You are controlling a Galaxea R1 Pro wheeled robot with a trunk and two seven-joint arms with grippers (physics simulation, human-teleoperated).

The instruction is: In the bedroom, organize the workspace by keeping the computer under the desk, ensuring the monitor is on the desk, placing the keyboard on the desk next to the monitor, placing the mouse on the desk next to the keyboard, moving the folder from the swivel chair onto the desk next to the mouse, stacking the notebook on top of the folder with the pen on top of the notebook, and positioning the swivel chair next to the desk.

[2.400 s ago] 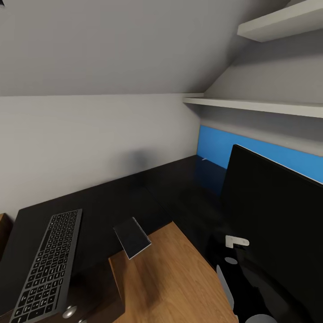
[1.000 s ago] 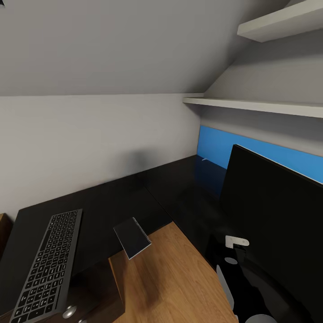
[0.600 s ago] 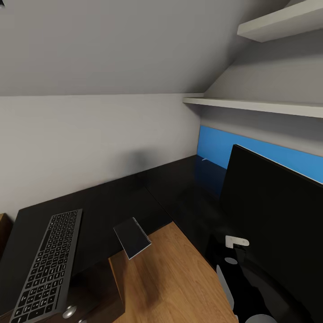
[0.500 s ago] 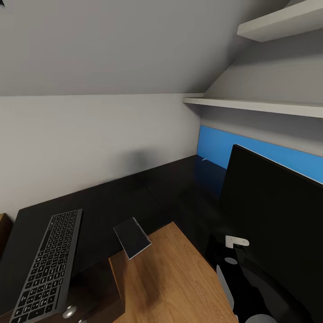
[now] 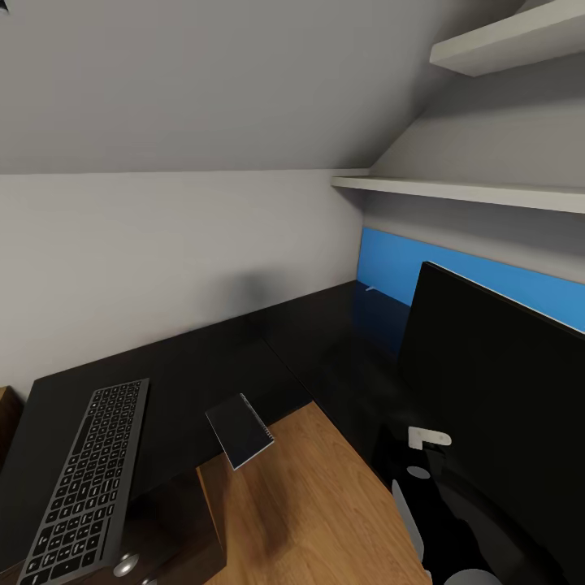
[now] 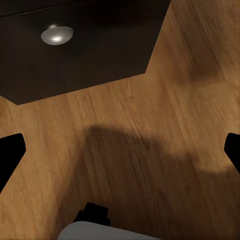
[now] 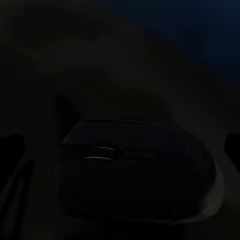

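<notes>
The black-topped desk [image 5: 203, 357] wraps around a patch of wooden floor, with its blue back panel [image 5: 390, 268] at the right. The black keyboard [image 5: 85, 479] lies on the desk's left wing. A small grey notebook [image 5: 240, 431] sits at the inner corner, jutting over the edge. The wide black monitor [image 5: 496, 382] stands at the right. In the dim right wrist view a dark rounded mouse [image 7: 140, 170] lies between the spread fingers of my right gripper [image 7: 120, 147], which is open. My left gripper [image 6: 120, 155] hangs open over the wooden floor, holding nothing.
A dark drawer unit [image 5: 171, 528] with a round metal knob [image 6: 56, 34] stands under the keyboard's end of the desk. Two white shelves [image 5: 463, 191] hang over the monitor under a sloped ceiling. Wooden floor [image 5: 309, 504] lies inside the desk's angle.
</notes>
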